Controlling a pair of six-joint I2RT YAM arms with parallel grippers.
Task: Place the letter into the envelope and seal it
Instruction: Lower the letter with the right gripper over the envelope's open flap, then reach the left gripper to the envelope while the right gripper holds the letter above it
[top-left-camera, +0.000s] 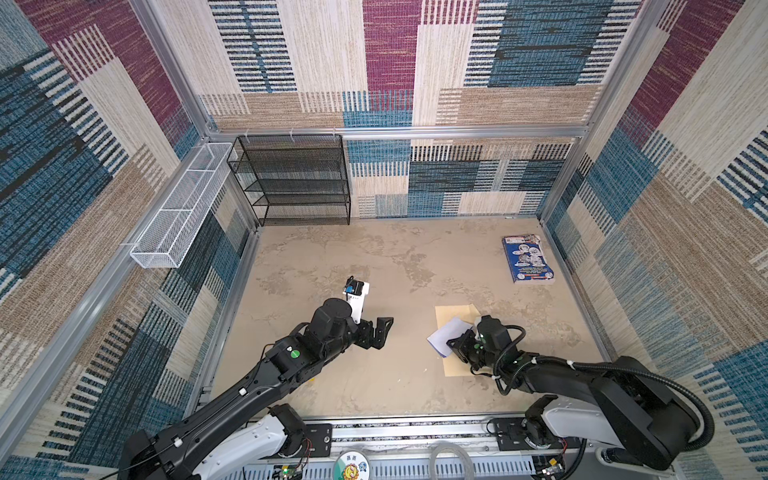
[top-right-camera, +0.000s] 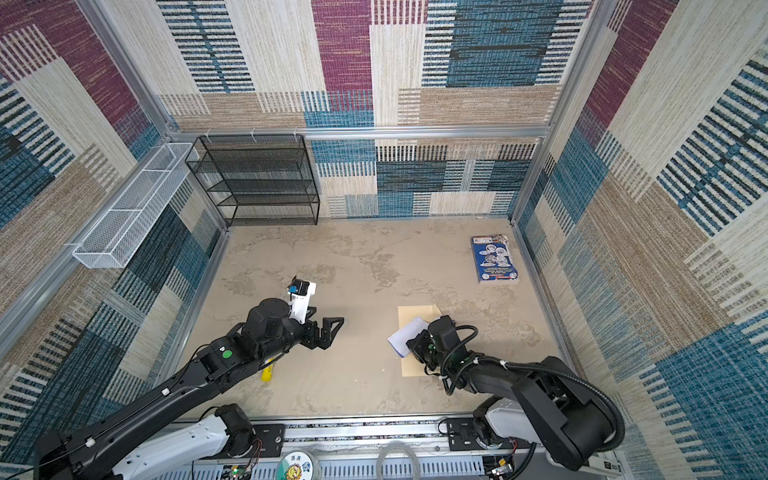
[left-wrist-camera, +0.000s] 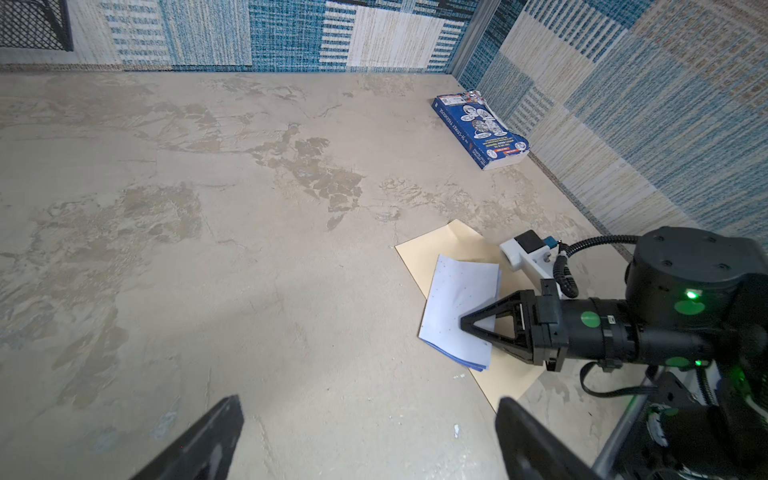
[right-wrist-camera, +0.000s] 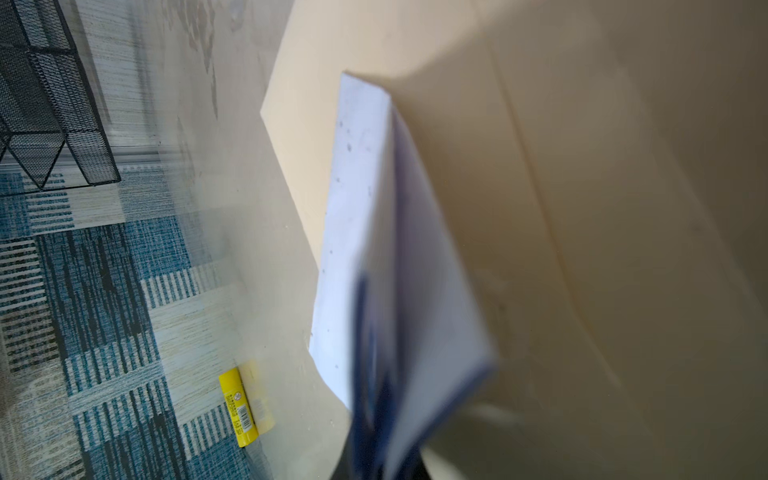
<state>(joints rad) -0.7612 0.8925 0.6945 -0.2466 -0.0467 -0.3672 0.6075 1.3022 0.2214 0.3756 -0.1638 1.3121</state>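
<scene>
The right claw is clenched on the folded white letter. The letter sits over the tan envelope and not inside it, with part of it reaching past the envelope's edge on the left arm's side. The envelope lies flat on the table. The left claw is released and holds nothing, well apart from the envelope. A yellow glue stick lies farther from the envelope on that same side. Beyond the envelope's far end lies a blue book. A black mesh shelf and a white wire basket are farther off still.
</scene>
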